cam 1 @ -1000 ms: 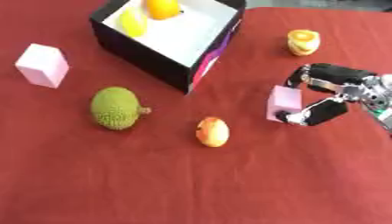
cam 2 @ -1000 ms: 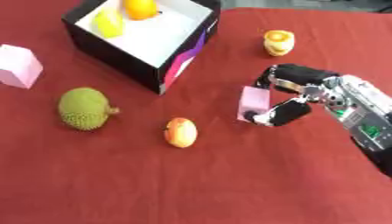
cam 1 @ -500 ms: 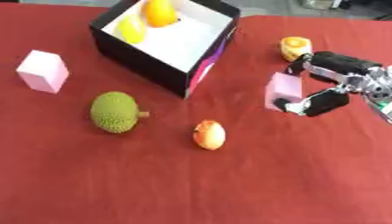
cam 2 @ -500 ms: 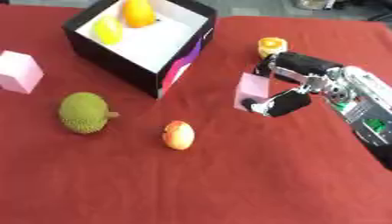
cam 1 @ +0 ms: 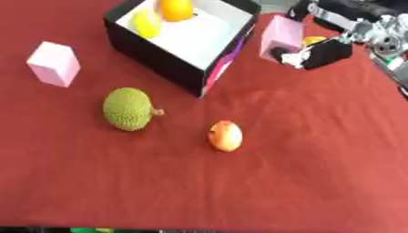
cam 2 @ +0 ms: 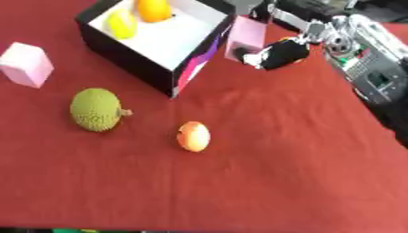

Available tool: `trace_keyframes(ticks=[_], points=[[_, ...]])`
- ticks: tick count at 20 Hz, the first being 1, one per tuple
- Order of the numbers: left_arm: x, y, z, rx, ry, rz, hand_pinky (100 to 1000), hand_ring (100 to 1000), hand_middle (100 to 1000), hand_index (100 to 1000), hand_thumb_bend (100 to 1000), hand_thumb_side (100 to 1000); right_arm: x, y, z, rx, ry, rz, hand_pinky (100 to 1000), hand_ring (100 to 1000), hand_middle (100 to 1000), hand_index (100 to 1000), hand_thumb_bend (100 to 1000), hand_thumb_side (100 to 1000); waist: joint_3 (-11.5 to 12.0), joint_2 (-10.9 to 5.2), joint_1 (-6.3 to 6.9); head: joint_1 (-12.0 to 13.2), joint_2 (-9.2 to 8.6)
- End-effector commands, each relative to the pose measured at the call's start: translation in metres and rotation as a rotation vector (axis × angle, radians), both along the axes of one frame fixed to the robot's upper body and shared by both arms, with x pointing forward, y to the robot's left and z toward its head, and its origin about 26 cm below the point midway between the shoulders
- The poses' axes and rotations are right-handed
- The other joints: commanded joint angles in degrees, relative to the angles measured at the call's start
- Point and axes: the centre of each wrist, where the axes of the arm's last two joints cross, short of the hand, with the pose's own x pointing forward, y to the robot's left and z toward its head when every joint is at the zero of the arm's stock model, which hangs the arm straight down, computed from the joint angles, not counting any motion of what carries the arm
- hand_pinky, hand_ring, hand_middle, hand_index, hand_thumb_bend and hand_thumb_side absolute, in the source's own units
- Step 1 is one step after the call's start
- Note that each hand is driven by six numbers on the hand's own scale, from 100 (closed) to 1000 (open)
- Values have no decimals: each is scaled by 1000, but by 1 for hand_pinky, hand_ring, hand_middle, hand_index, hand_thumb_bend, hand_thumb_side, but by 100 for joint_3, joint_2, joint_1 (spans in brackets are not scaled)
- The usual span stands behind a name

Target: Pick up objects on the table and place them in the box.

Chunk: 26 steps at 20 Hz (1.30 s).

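Left eye view: box (cam 1: 159, 57) holds orange fruit (cam 1: 175, 8), yellow fruit (cam 1: 146, 23); right robot hand (cam 1: 318, 50) clutches pink block (cam 1: 280, 34).

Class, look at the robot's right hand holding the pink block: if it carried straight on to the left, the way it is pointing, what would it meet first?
Most likely the black box: the right hand, curled round the pink block, points at the box's near right wall. Its height above the table is unclear, so it might pass over the rim.
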Motion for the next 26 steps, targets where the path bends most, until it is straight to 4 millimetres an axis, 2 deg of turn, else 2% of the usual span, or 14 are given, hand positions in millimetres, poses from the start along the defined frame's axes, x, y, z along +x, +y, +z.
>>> trace_keyframes(ticks=[1, 8, 15, 20, 26], points=[[-1, -4, 15, 15, -50, -26, 745, 844, 814, 835, 165, 694, -1, -17, 20, 30, -83, -41, 870, 653, 467, 613, 171, 435, 122, -88, -15, -210, 20], [2, -11, 29, 1, -86, -50, 746, 845, 815, 835, 182, 699, -14, -35, 25, 114, -204, -52, 871, 654, 466, 613, 176, 384, 643, 1, -258, -610, 8], [3, -20, 47, -25, -152, -67, 747, 846, 817, 835, 178, 698, -6, -42, 21, 184, -257, -71, 877, 655, 463, 610, 171, 322, 1118, 50, -445, -1028, 72], [3, -24, 51, -51, -169, -61, 749, 850, 821, 836, 191, 702, -2, -45, 18, 189, -281, -79, 877, 665, 473, 623, 186, 347, 1362, 24, -522, -1207, 118], [4, -25, 52, -60, -179, -57, 750, 852, 824, 836, 188, 701, 8, -42, 1, 114, -226, -77, 888, 736, 548, 704, 224, 457, 1436, 29, -556, -1321, 112]])
